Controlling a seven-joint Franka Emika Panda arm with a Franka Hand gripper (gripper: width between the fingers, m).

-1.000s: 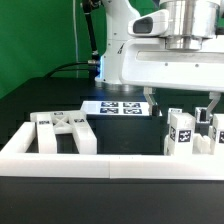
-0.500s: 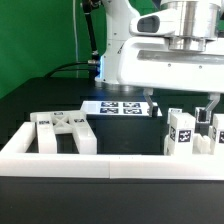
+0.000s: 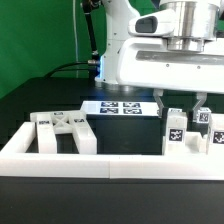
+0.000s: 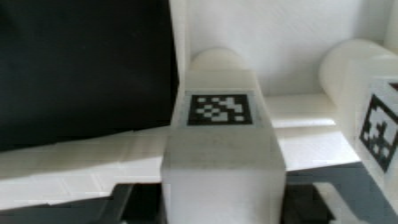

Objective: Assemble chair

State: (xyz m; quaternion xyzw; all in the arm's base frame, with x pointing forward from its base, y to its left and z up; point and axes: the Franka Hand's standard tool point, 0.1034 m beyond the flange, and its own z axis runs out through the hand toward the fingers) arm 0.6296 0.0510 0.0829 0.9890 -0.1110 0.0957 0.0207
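Since a second earlier the pincer (image 3: 182,108) has been drawn in. Its fingers, then spread wide on either side of the cluster of parts, are now pressed together on a square post (image 3: 177,130) of the chair, which appears to be pinched near its top. The arm itself has hardly been shifted.

The post is found at the exterior view's right, at mid-height of the frame, just behind the white rail (image 3: 100,160). In the wrist view the same post (image 4: 219,150) fills the centre, with one tag turned to the camera.

The post is seen standing upright directly beneath the pincer, so its long axis runs in line with the fingers. A release is judged to be what comes next. A neighbouring post (image 3: 216,138) stands just beside it, toward the exterior view's right edge. Whether the two touch cannot be told, so snagging on it is a risk.

A frame piece (image 3: 60,128) lies well apart at the exterior view's lower left. The marker board (image 3: 118,107) lies flat on the dark tabletop (image 3: 40,95) behind.
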